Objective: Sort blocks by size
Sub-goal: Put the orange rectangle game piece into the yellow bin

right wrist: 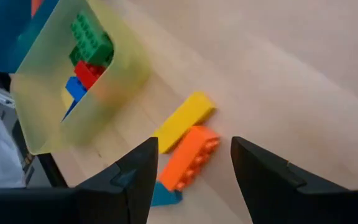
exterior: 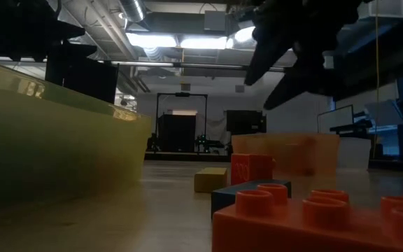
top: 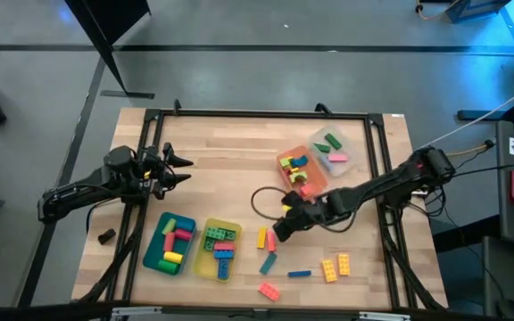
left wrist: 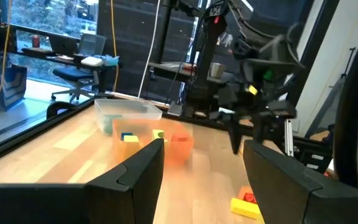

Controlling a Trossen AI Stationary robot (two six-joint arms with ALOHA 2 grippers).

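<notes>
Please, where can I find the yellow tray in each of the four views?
High view: the yellow tray lies near the bottom edge, right of the teal tray.
Low view: it is the big translucent yellow wall filling the left.
Left wrist view: not in it.
Right wrist view: upper left, with green, red and blue blocks inside.
Shared landmark: the right hand, open above the table beside this tray.

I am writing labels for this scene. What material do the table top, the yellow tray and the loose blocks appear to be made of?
Table top: looks like pale wood, with visible plank lines and grain and a low sheen. Yellow tray: seemingly thin translucent plastic, since the blocks inside show through its wall. Loose blocks, such as the orange block: probably hard moulded plastic, with smooth uniform colour and round studs.
</notes>
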